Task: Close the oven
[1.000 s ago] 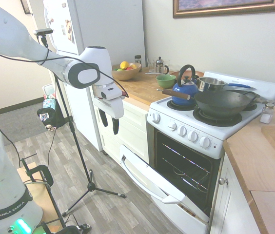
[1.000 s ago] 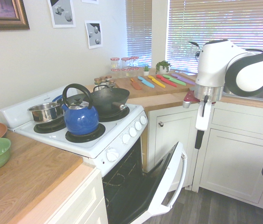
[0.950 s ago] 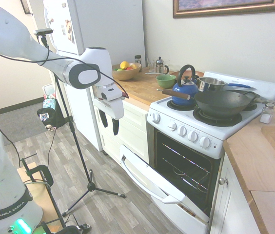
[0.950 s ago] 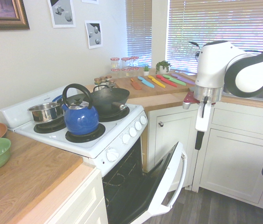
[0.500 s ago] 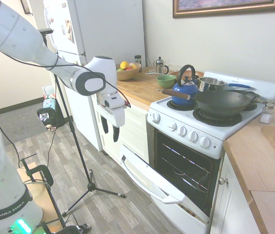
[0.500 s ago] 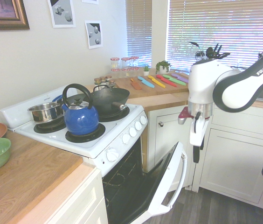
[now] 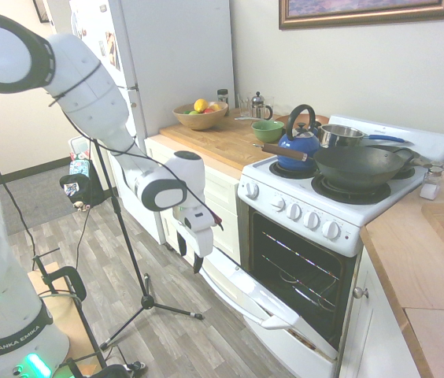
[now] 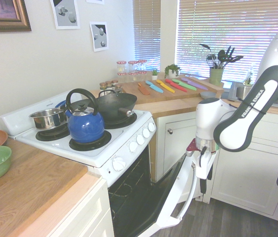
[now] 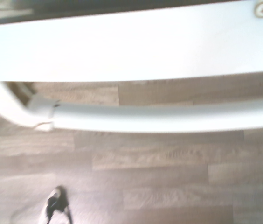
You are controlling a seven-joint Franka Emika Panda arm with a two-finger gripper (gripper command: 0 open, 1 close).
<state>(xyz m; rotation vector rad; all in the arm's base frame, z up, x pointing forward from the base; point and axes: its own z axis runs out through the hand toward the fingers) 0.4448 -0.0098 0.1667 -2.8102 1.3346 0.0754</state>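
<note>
White is filling most of what I'm watching: the oven (image 7: 305,260) is standing between the wooden counters, and its front door (image 8: 171,197) is hanging partly open, tilting outward over the floor (image 8: 203,219). Through the gap I'm seeing wire racks (image 7: 297,268) crossing the black interior. I'm holding the gripper (image 7: 190,258) fingers-down near the door's upper edge, close to one end of the bar handle (image 9: 169,118); its two dark fingers are standing apart, with nothing showing between them. Whether either one is touching the door or handle, I'm not able to tell. My wrist view is showing the handle running alongside the door's edge, slightly blurred, with wood-patterned floor behind. On the stovetop, a blue kettle (image 8: 86,127), a steel pot (image 8: 48,119) and a dark wok (image 7: 360,167) are resting on the burners above the row of white knobs (image 7: 294,211).
</note>
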